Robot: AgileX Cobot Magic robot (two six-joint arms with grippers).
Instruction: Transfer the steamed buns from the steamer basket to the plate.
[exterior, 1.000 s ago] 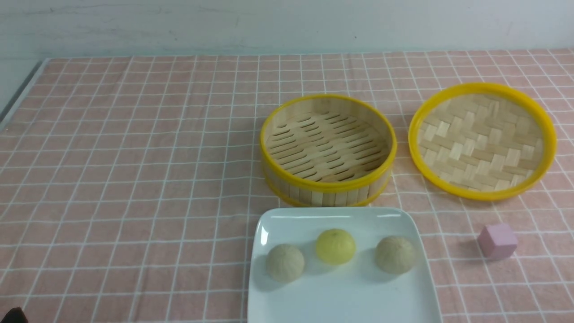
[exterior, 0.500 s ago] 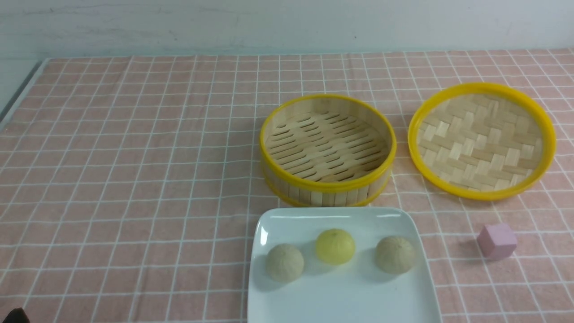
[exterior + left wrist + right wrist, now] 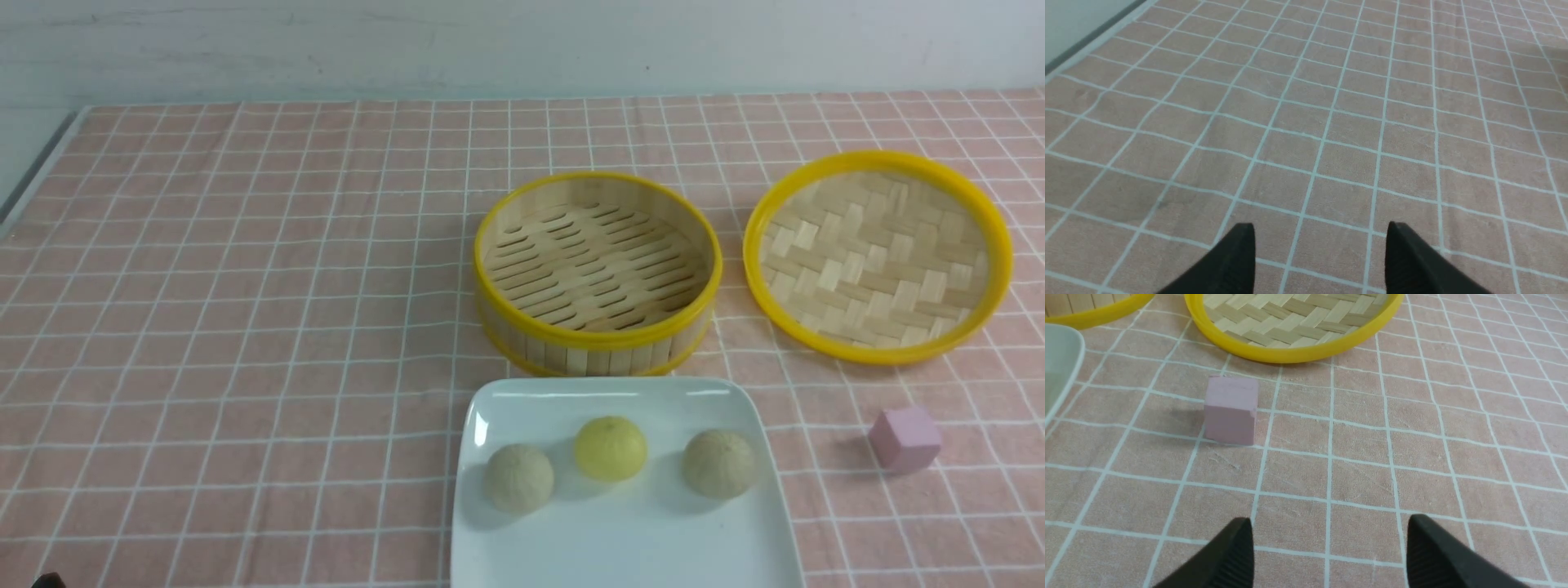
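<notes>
White plate (image 3: 629, 547) holding three steamed buns (image 3: 610, 447), steamer basket (image 3: 598, 273) seemingly bare

My left arm's black two-fingered gripper (image 3: 1318, 241) has its jaws spread wide, holding nothing, both dark ribbed fingertips (image 3: 1237, 253) pointing forward and down at a shallow angle. My right arm's black two-fingered gripper (image 3: 1327, 539) is posed the same way, jaws parted and empty. In the front view only a dark sliver of my left arm (image 3: 47, 581) shows at 7 o'clock.
</notes>
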